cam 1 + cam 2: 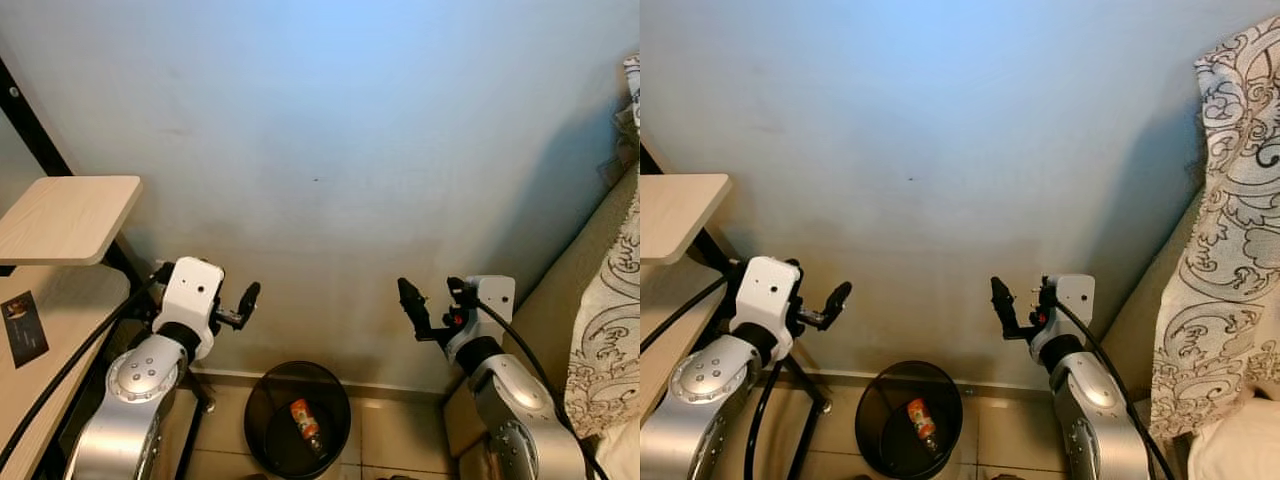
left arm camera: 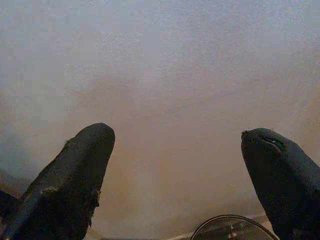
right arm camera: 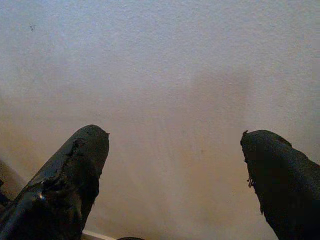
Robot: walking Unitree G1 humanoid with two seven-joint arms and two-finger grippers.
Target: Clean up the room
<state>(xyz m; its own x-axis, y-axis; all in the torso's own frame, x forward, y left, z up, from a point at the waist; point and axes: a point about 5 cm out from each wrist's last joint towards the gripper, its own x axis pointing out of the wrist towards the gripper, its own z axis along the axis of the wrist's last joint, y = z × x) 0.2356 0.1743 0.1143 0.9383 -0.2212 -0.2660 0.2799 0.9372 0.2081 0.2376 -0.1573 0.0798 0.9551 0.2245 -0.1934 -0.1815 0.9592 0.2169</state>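
— Two arms are up in front of you, but what is the biggest thing here?

— The plain wall [image 1: 330, 150]; you stand very near to it. On your left is a wooden shelf [image 1: 65, 215], on your right a bed with a patterned cover [image 1: 1230, 250].

— And on the floor?

— A black waste bin [image 1: 262, 420] stands against the wall, between your two arms and below them. Inside it lies a small orange bottle [image 1: 304, 420], so I judge this piece of rubbish is already thrown away.

— What do your grippers hold?

— Nothing. The left gripper [image 2: 177, 165] has its fingers wide apart with bare wall between them, and the right gripper [image 3: 175, 165] the same. Both hang above the bin, each well to its side.

— Which step is this, then?

— I think one drop is finished and you are between two items. The next move calls for turning away from the wall, with care for the shelf and the bed so close, and looking for more rubbish in the room.
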